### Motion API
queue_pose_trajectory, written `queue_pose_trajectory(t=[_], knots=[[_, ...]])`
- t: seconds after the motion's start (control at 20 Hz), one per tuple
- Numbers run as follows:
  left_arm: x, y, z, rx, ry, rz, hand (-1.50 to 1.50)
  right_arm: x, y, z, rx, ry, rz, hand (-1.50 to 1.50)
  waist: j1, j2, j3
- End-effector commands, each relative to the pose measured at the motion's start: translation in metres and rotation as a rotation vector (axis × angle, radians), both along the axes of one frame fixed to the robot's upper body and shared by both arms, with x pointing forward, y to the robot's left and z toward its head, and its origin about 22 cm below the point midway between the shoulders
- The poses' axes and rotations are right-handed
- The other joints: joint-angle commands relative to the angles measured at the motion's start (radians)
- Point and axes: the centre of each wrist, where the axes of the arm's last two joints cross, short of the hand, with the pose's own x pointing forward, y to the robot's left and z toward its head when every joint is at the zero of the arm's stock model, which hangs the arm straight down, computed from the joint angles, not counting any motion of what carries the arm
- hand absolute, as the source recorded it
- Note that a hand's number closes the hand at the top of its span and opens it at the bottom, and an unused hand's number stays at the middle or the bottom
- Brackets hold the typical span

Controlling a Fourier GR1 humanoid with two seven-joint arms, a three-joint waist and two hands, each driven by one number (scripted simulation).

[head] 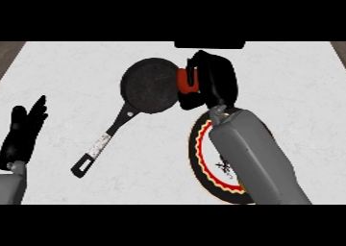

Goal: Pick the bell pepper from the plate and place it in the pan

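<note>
One black frying pan (151, 85), its long handle angled toward the lower left, one round plate (201, 158) with a red and yellow patterned rim, and one red bell pepper (184, 80) share a single white bench (62, 72). Two robot hands are in view: the left robot hand (19, 137) and the right robot hand (213, 79), each on one grey forearm.
</note>
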Motion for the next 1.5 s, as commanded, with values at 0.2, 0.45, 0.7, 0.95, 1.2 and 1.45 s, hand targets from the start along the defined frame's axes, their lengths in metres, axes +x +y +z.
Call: queue_pose_trajectory(t=[0.2,0.45,0.7,0.95,1.2,1.45], knots=[[-0.002,0.01,0.003,0.02,-0.006,-0.009,0.0,0.053,0.017,-0.023,0.072,0.069,-0.035,1.5,0.025,0.007,0.0],[0.012,-0.006,0.014,-0.003,-0.017,-0.058,0.0,0.068,0.017,-0.034,0.077,0.103,-0.069,1.5,0.066,0.019,0.0],[0.028,-0.031,0.019,0.002,-0.049,-0.094,0.0,0.07,0.008,-0.055,0.092,0.137,-0.036,1.5,0.099,0.036,0.001],[0.029,-0.03,0.017,0.001,-0.032,-0.122,0.0,0.073,0.0,-0.059,0.25,0.184,-0.041,1.5,0.134,0.046,0.003],[0.037,-0.04,0.023,0.001,-0.055,-0.158,0.0,0.069,-0.007,-0.078,0.309,0.222,-0.058,-1.5,0.174,0.053,0.003],[0.04,-0.053,0.021,0.0,-0.055,-0.181,0.0,0.071,-0.008,-0.075,0.361,0.176,-0.031,-1.5,0.176,0.056,0.003]])
